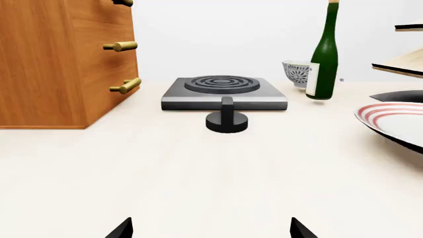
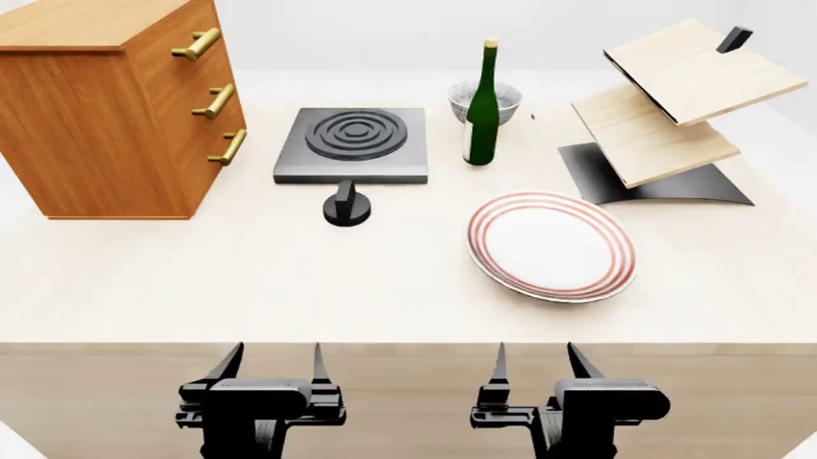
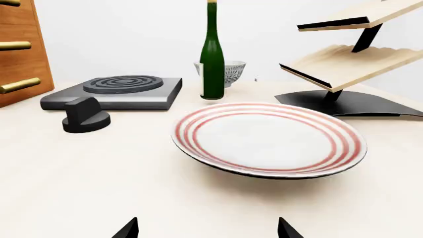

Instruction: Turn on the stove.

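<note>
The stove (image 2: 351,145) is a flat dark grey slab with a ringed burner, at the table's back left of centre. Its black round knob (image 2: 347,208) with a raised bar stands just in front of it. Both show in the left wrist view, stove (image 1: 223,91) and knob (image 1: 227,120), straight ahead, and in the right wrist view, stove (image 3: 116,91) and knob (image 3: 85,118). My left gripper (image 2: 272,368) and right gripper (image 2: 537,366) hang open and empty at the table's near edge, far from the knob. Only fingertips show in the wrist views (image 1: 122,229) (image 3: 128,229).
A wooden drawer chest (image 2: 109,105) stands left of the stove. A green bottle (image 2: 483,105) and patterned bowl (image 2: 485,96) are right of it. A red-striped plate (image 2: 552,246) lies centre right. A wooden-board rack (image 2: 671,110) on a dark curved base is far right.
</note>
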